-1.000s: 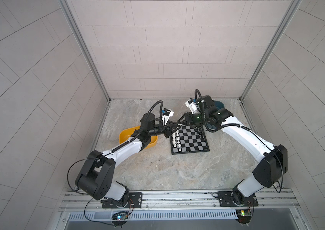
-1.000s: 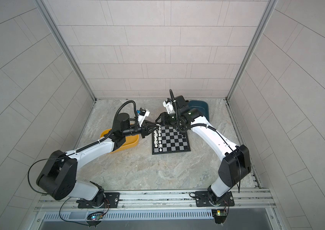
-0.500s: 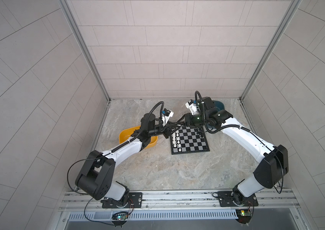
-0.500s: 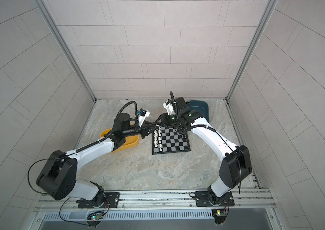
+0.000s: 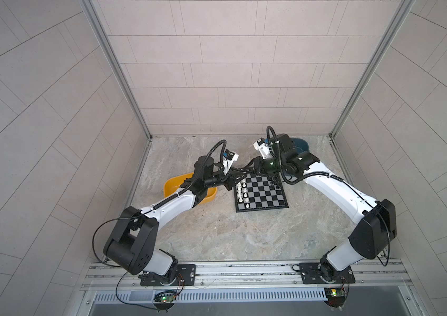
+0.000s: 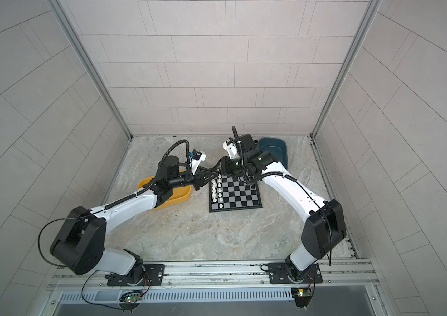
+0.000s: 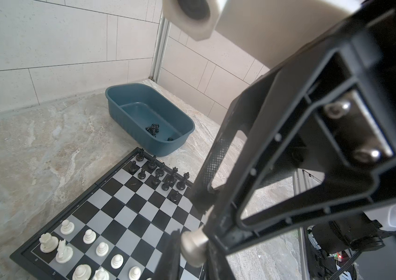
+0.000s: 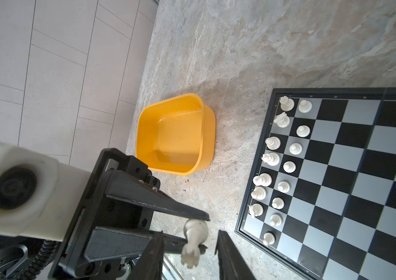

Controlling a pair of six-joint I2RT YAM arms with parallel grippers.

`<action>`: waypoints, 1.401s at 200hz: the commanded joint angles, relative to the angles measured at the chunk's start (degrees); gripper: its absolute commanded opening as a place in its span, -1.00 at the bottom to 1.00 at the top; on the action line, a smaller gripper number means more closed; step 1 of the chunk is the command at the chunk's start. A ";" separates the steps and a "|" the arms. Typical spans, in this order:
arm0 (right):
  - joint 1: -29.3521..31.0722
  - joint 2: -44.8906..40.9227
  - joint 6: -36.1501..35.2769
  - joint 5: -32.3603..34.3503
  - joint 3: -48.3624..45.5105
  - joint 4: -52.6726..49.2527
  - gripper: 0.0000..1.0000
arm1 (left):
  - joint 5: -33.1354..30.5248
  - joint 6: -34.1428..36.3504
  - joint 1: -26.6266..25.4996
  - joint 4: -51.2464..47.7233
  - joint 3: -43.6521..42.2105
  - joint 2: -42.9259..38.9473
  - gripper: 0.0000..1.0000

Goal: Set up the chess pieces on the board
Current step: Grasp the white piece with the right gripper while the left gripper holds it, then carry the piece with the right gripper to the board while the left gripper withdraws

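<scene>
Left pincer (image 8: 205, 232) clamps a white piece (image 8: 194, 236) over the counter (image 8: 216, 48), just off the board (image 8: 352, 184). Right pincer (image 8: 189, 242) straddles it, jaws apart. Advice: the right should close squarely before the left lets go. Both wrist views show this grip. Only the left wrist view shows black pieces (image 7: 153, 128) in the teal tray (image 7: 114, 114).

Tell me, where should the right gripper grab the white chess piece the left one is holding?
Probably its crowned end: the white piece is held sideways, that end poking free past the left gripper. The right gripper should come from opposite, jaws either side.
</scene>
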 commanded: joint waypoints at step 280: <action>23.30 8.39 -9.65 33.72 -0.67 -16.18 -1.00 | -28.84 -13.39 16.34 -66.33 3.51 -20.81 1.00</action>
